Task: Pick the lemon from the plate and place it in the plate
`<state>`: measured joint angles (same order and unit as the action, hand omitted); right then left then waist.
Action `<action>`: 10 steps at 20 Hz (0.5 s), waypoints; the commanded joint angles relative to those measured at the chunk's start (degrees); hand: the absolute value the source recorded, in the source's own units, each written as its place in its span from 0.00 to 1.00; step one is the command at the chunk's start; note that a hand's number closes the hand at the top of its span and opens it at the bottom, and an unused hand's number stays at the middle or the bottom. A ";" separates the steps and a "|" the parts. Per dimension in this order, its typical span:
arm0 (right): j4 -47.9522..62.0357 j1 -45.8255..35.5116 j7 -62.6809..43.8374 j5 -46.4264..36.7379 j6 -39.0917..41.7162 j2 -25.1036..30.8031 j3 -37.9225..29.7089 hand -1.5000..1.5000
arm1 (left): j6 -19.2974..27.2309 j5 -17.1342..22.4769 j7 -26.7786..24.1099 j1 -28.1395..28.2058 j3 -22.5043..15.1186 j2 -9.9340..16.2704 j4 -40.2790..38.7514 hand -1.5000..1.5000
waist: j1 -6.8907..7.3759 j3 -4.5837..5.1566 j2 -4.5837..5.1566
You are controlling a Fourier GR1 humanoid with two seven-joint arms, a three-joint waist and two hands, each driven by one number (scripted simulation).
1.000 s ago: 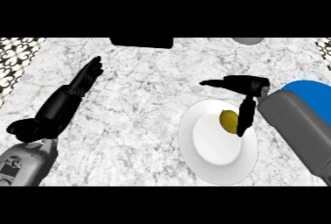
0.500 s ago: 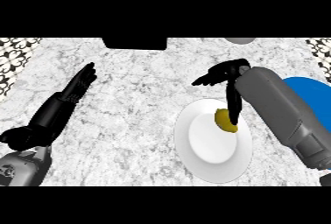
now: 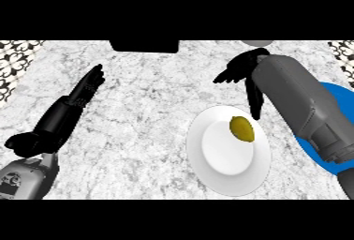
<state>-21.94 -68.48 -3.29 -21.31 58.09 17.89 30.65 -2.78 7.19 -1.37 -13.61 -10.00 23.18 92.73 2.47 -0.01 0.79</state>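
A: On the white plate (image 3: 228, 159), toward its upper right, we see the lemon (image 3: 241, 128) lying by itself, with nothing gripping it.

B: And the right robot hand (image 3: 242, 70)?

A: Above the plate, near the tabletop's (image 3: 152, 122) far edge. We see its fingers spread out and relaxed, holding nothing, while one dark digit hangs down toward the plate's upper right rim. It is apart from the lemon.

B: What lies under that grey forearm?

A: We can make out a blue plate (image 3: 332, 108) at the right edge, mostly hidden by the arm.

B: The left robot hand (image 3: 86, 89)?

A: It shows at the left, over the marble, fingers straight and pointing up the view, empty, well apart from both plates.

B: Anything else up there?

A: We see a black object (image 3: 143, 45) at the top edge and a small grey shape (image 3: 256, 42) to its right, cut off by the frame. We cannot tell what either one is. A patterned strip (image 3: 14, 61) runs down the left side.
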 commanded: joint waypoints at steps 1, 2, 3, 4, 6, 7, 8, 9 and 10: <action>5.98 -3.00 1.60 -2.30 -0.77 -1.53 -0.99 0.00 | -1.25 0.65 1.44 0.63 1.11 0.21 1.98 0.50 | 0.14 -0.02 0.00; 6.49 -2.26 3.14 -2.92 -0.44 -0.93 -0.64 0.00 | -0.04 -1.40 -1.70 2.10 -0.04 -1.41 0.64 0.50 | 0.06 -0.01 0.07; 7.23 -2.69 4.30 -3.54 -0.13 -1.05 -0.42 0.00 | -0.73 -0.98 -0.57 0.47 0.52 -1.15 -0.42 0.50 | 0.08 -0.02 0.17; 8.31 -2.27 5.89 -3.46 -0.25 -0.82 -0.40 0.00 | -1.52 0.53 1.86 -2.70 0.81 -1.12 0.23 0.50 | 0.60 -0.05 0.52; 8.62 -0.79 6.06 -4.12 -1.15 -2.82 -0.27 0.00 | 0.19 -2.71 -3.15 2.85 -0.78 -2.72 0.57 0.50 | 0.23 -0.01 0.17; 7.15 -0.66 10.51 -5.45 2.67 0.65 1.43 0.00 | -0.82 -1.42 -0.81 -0.54 0.78 -1.90 -1.72 0.50 | 0.03 -0.04 0.35; 8.04 -1.72 8.93 -5.85 1.14 -1.29 0.94 0.00 | -1.17 -1.30 -1.16 1.66 1.44 -1.30 -0.11 0.50 | 0.04 -0.02 0.08; 8.73 -0.80 9.29 -6.54 0.21 -2.30 1.58 0.00 | -1.66 -0.65 1.73 0.16 0.98 -1.25 1.78 0.50 | 0.30 -0.05 0.17; 9.19 0.28 10.78 -7.22 0.19 -1.67 2.26 0.00 | -2.18 -0.80 -0.64 1.63 1.28 -0.96 1.16 0.50 | 0.64 -0.04 0.36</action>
<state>-14.46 -69.45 2.60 -26.30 56.87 16.44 31.57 -3.88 6.22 -1.54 -12.90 -9.25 21.92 93.28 2.74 -0.04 1.00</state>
